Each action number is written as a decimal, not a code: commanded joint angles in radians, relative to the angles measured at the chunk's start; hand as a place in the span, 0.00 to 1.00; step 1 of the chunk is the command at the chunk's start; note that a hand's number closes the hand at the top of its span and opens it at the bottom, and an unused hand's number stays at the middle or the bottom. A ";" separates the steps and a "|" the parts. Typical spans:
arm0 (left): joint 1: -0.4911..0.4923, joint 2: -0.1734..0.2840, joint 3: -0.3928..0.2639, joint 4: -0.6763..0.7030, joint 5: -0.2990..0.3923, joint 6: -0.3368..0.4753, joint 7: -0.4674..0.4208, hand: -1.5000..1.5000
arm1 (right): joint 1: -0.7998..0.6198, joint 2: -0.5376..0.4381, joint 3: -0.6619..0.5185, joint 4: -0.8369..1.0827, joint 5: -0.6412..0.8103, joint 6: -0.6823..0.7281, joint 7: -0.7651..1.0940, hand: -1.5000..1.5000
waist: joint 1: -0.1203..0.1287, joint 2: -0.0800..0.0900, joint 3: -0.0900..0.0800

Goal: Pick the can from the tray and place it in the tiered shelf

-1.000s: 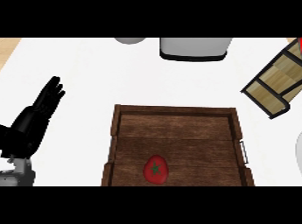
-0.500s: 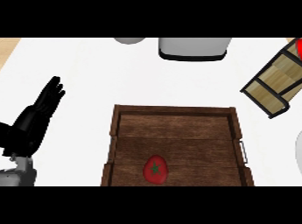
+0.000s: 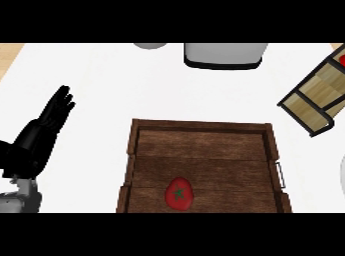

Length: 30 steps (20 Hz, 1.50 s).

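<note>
Left robot hand (image 3: 35,140) open; tiered shelf (image 3: 326,90) cut off by edge.

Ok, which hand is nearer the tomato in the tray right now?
Left. The left hand rests open on the counter left of the tray, apart from the tomato. The right hand is out of view.

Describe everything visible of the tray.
The tray is a dark brown rectangle that looks like planked wood, with raised walls and a thin metal handle on its right side. It lies flat on the white counter, its near end cut off by the view. A red tomato lies in its near part. No hand touches it.
</note>
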<state>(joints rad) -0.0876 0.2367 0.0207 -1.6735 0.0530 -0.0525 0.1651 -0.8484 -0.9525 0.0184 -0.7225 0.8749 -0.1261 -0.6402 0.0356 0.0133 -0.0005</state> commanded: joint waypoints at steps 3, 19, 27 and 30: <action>-0.009 0.013 0.022 -0.017 0.020 -0.020 0.025 0.50 | -0.114 0.024 -0.054 0.188 0.041 -0.034 0.085 0.00 | 0.000 -0.005 0.001; -0.012 -0.009 0.025 0.024 -0.013 0.003 -0.008 0.50 | -0.444 -0.119 -0.426 0.311 -0.373 0.469 0.302 0.00 | -0.029 -0.013 -0.001; 0.002 -0.017 0.017 0.029 -0.013 -0.008 -0.030 0.50 | -0.459 -0.350 -0.564 0.525 -0.475 0.687 0.474 0.00 | -0.015 0.003 0.002; -0.037 -0.024 0.011 0.000 -0.018 0.014 0.029 0.50 | -0.425 -0.407 -0.576 0.559 -0.482 0.747 0.455 0.00 | -0.007 0.007 0.006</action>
<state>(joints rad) -0.0992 0.2241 0.0362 -1.6673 0.0386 -0.0527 0.1724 -1.2838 -1.2780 -0.5278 -0.2204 0.4146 0.5321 -0.2091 0.0223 0.0142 0.0031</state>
